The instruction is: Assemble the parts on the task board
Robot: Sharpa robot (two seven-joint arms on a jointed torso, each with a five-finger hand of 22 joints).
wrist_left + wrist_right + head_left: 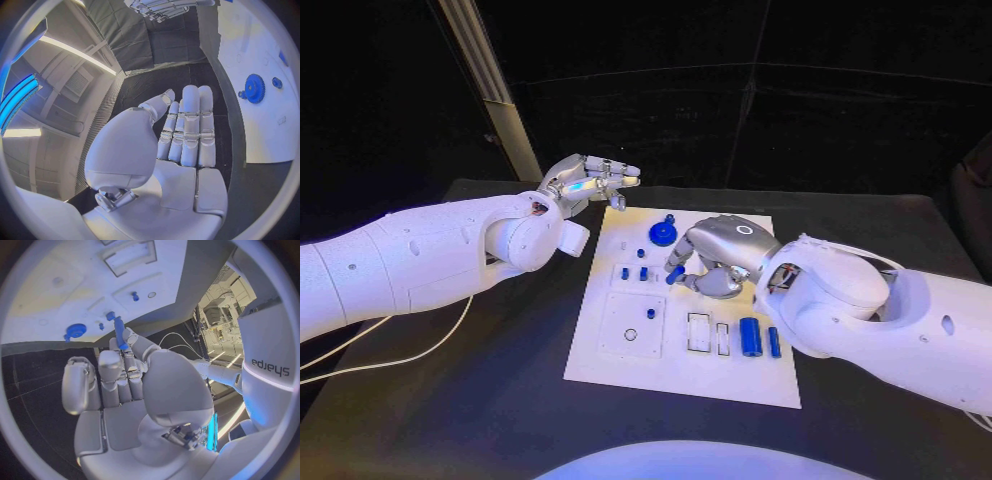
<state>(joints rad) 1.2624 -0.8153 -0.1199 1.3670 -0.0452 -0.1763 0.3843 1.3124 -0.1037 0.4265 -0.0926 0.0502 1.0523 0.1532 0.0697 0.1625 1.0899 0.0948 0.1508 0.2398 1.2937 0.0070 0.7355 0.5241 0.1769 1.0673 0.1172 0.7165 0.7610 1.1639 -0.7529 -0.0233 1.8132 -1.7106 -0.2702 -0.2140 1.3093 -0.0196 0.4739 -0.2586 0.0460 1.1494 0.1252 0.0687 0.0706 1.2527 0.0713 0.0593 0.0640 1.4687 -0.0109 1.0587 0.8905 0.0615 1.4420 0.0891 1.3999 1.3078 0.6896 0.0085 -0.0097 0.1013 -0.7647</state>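
Observation:
The white task board (610,365) lies in the middle of the black table. My right hand (720,256) hovers over the board's middle and pinches a slim blue pin (119,333) between thumb and fingers; its tip (676,276) points down at the board. My left hand (596,182) is raised off the board's far left corner, fingers nearly straight and close together, holding nothing (187,130). A blue gear (662,234) sits at the board's far end. Two small blue pegs (635,273) stand left of the right hand. A blue cylinder (750,336) and a thin blue bar (775,342) lie near the right edge.
Rectangular recesses (700,332) and a square inset with a hole (633,323) mark the board's near half. A white cable (387,352) trails over the table's left side. A pale slanted post (496,90) stands behind the table.

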